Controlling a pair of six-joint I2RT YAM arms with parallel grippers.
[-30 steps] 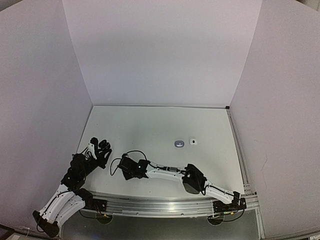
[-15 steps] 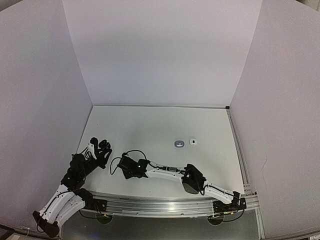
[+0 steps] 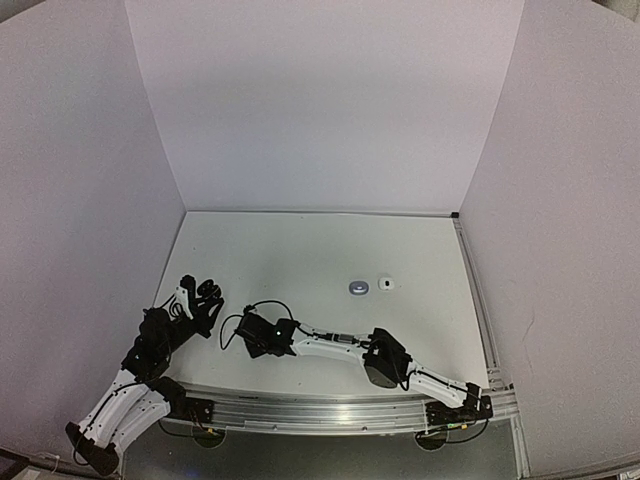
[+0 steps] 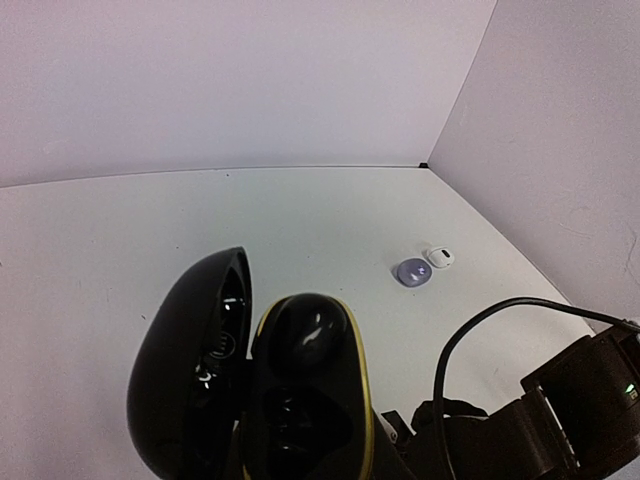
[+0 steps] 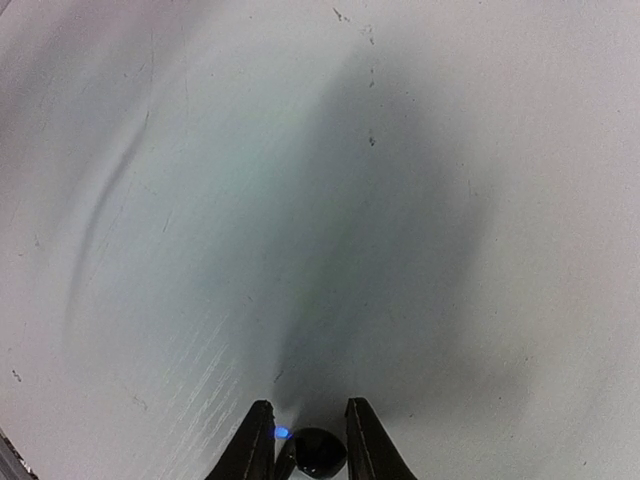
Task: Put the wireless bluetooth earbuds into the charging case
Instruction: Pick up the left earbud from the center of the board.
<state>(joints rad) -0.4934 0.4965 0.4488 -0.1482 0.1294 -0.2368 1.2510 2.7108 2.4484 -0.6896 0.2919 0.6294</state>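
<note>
**Left gripper** (image 3: 197, 300) – lower left of the top view. Jaws closed on the black case (image 4: 305, 400). The fingers themselves are hidden behind the case in the left wrist view.

**Case** – open, with the lid (image 4: 190, 375) swung out to the left. The base has a yellowish rim and fills the lower centre of the left wrist view.

**Right gripper** (image 5: 308, 425) – bottom centre of the right wrist view, low over the table (image 3: 320, 250). Jaws drawn in narrow around a black bud (image 5: 320, 453), which sits between the fingertips. A blue light (image 5: 282, 433) shows beside the left one. In the top view this gripper lies left of centre, just right of the left gripper.

**Grey item** (image 3: 359, 288) and **white item** (image 3: 386, 284) – side by side on the table, right of centre and well apart from both grippers. They are too small to tell bud from case.

**Change from earlier views** – none. The right wrist has stayed where it was. The left arm, the case and the two small items lie as before.
</note>
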